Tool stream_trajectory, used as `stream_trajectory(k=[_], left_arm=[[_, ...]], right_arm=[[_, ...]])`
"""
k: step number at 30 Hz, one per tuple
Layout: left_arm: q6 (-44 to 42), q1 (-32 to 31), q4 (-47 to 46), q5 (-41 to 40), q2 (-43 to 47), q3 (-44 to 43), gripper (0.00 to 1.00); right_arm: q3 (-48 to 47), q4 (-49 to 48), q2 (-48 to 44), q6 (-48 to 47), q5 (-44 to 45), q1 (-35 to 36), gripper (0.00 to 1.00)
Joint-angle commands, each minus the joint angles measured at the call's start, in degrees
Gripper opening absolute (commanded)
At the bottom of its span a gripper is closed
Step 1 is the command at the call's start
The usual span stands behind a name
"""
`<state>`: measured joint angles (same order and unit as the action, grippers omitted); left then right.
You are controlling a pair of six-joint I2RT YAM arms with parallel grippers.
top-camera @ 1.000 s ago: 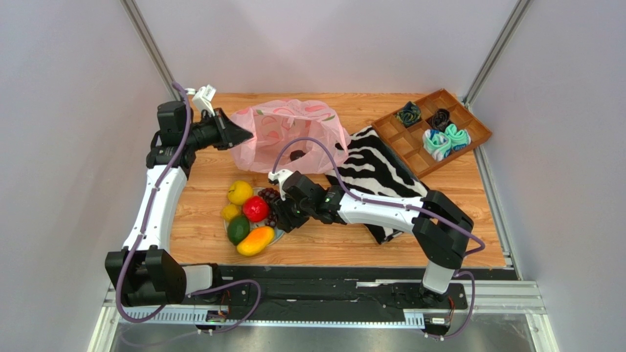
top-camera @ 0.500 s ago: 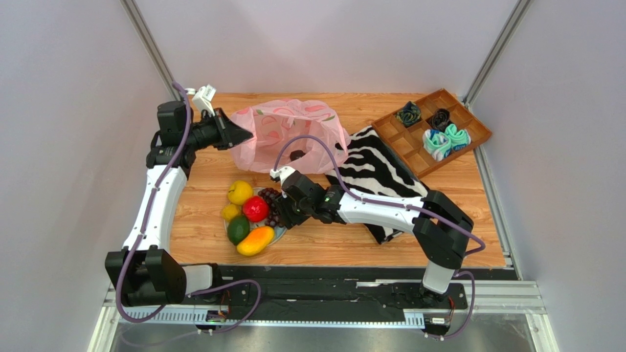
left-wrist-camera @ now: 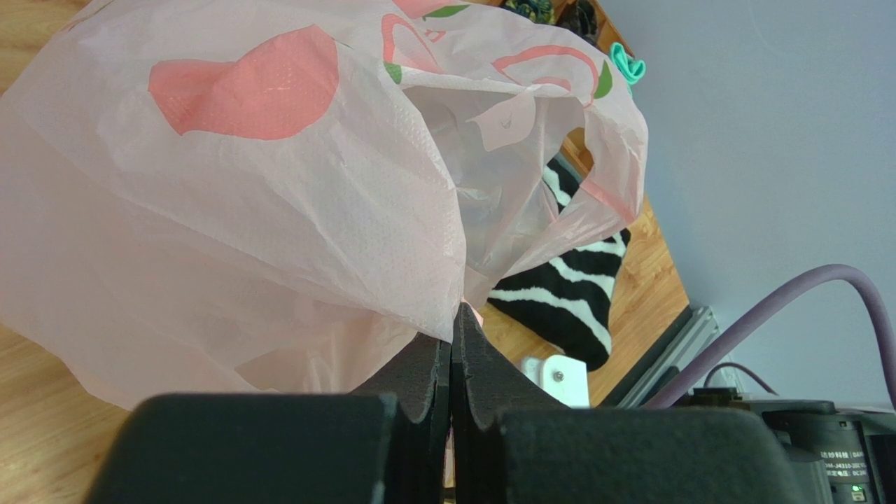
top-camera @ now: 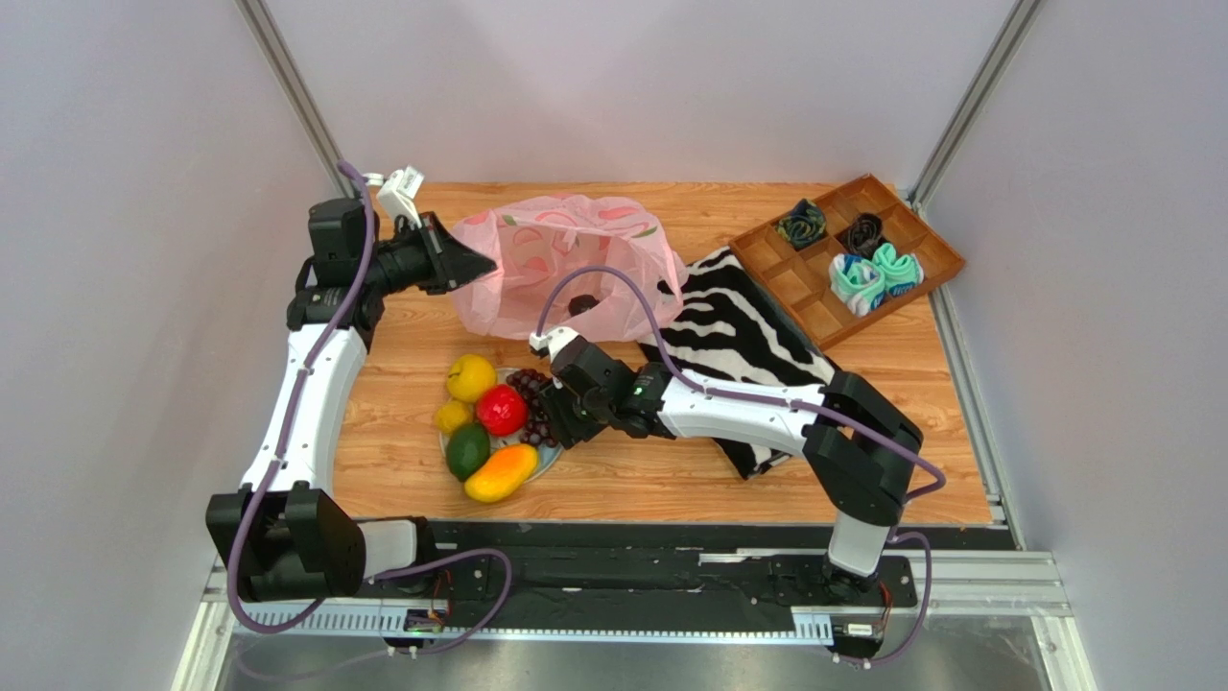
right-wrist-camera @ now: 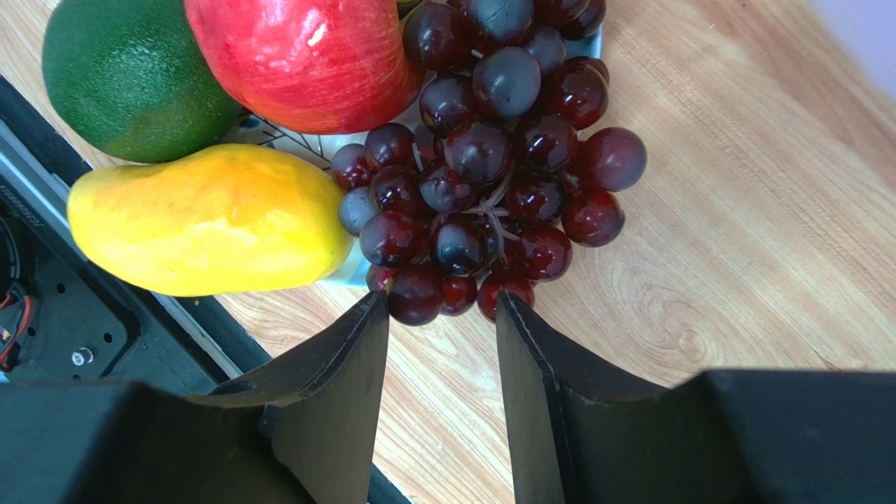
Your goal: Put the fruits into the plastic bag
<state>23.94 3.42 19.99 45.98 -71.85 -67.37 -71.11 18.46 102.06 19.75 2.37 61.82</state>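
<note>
The pink plastic bag (top-camera: 570, 267) printed with peaches lies at the back of the table; it also fills the left wrist view (left-wrist-camera: 242, 200). My left gripper (top-camera: 487, 264) is shut on the bag's left edge and holds it up. On a small plate (top-camera: 544, 458) lie two yellow lemons (top-camera: 469, 377), a red fruit (top-camera: 502, 411), a green fruit (top-camera: 466, 452), a mango (top-camera: 500, 472) and a dark grape bunch (right-wrist-camera: 489, 158). My right gripper (right-wrist-camera: 442, 307) is open, its fingertips on either side of the bunch's nearest grapes.
A zebra-striped cloth (top-camera: 742, 339) lies right of the bag, partly under the right arm. A wooden divided tray (top-camera: 851, 259) with rolled teal and black cloth bundles stands at the back right. The table's front edge and a black rail lie just below the plate.
My right gripper has crept a little toward the back of the table, closer onto the grape bunch. The left arm and the bag have not moved.
</note>
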Motion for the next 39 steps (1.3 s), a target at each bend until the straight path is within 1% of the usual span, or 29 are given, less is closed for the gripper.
stream_trajectory(k=[1, 6, 9, 18, 25, 27, 39], left_arm=[[-0.8, 0.2, -0.7, 0.7, 0.1, -2.1, 0.0], [-0.8, 0.1, -0.7, 0.8, 0.3, -2.1, 0.0], [-0.8, 0.2, -0.7, 0.8, 0.2, -2.1, 0.0], [-0.7, 0.2, -0.7, 0.8, 0.2, -2.1, 0.0], [-0.7, 0.1, -0.7, 0.9, 0.1, -2.1, 0.0], [-0.8, 0.2, -0.7, 0.9, 0.0, -2.1, 0.0], [-0.8, 0.1, -0.7, 1.0, 0.0, -2.1, 0.0]], right_arm=[[-2.5, -0.9, 1.3, -0.1, -0.2, 0.6, 0.45], [-3.4, -0.6, 2.4, -0.2, -0.1, 1.0, 0.44], [-3.4, -0.6, 2.5, -0.3, 0.2, 1.1, 0.41], [-3.9, 0.0, 2.4, -0.7, 0.4, 1.3, 0.25], [-4.1, 0.4, 1.8, -1.3, 1.0, 1.6, 0.04], [-4.1, 0.4, 1.2, -1.5, 1.4, 1.7, 0.0], [-6.0, 0.9, -3.1, -3.4, 4.7, 1.8, 0.0]])
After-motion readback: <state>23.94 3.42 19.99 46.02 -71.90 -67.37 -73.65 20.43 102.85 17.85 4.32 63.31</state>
